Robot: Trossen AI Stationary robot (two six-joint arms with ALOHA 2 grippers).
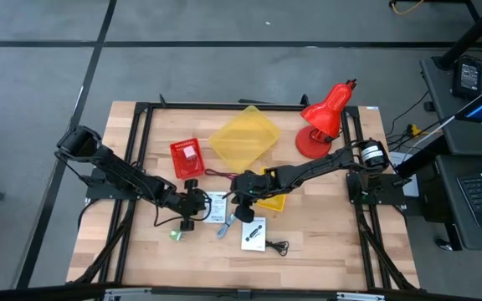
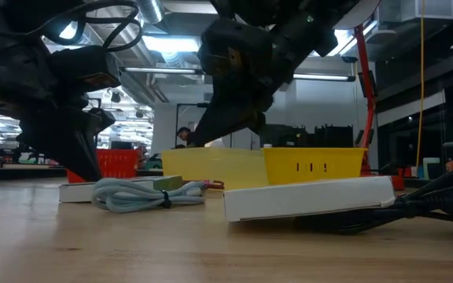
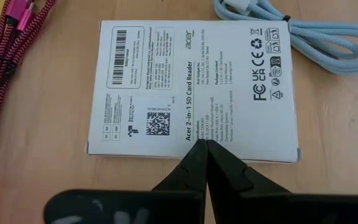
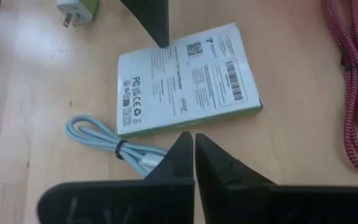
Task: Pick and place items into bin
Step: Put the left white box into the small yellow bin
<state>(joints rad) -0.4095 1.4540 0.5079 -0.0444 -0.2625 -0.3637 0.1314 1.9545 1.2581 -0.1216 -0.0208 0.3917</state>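
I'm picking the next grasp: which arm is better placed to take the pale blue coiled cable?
Right, probably. The right gripper, fingers shut, hangs just over the pale blue coiled cable, beside the white printed packet. The left gripper, also shut, sits at the packet's far edge, away from the cable.

**Wood, card, braid and plastic on the bench**

Pale matt wooden tabletop (image 3: 36, 186), grain showing. On it, a white printed cardboard packet (image 3: 191, 93), smooth and faintly sheened. A dark red braided cloth cord (image 3: 5, 68), rough weave. A light blue-grey cable (image 4: 114, 149), finely braided. A yellow plastic bin (image 2: 313, 167), glossy.
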